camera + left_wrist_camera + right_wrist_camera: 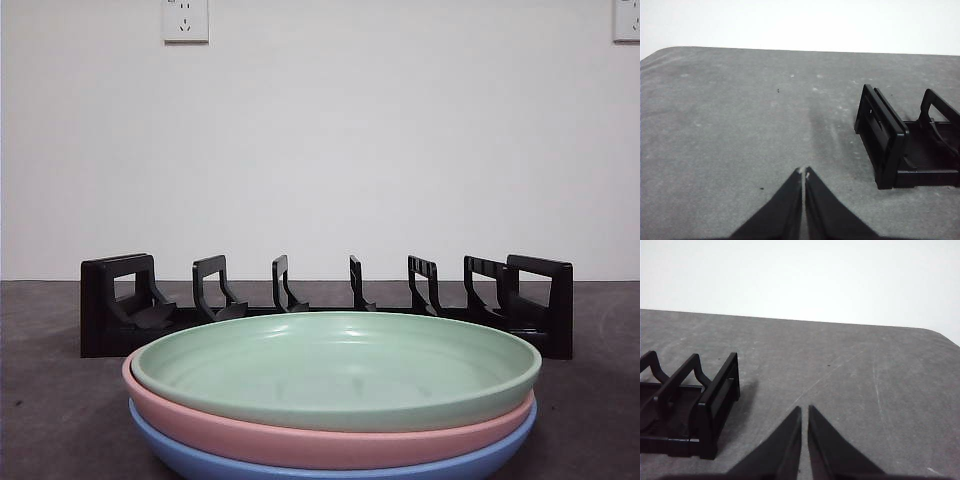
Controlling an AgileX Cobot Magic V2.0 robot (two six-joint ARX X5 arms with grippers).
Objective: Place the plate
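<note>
Front view, lower centre: we see three stacked plates on the grey table (40,400), a green plate (335,370) on top, a pink plate (320,438) beneath it and a blue plate (330,468) at the bottom. Behind the stack, across the middle of the frame, stands an empty black slotted rack (325,305). Wrist views: we find the left gripper (803,173) and the right gripper (805,410) each above bare table beside one end of the rack, jaws pressed together and holding nothing
</note>
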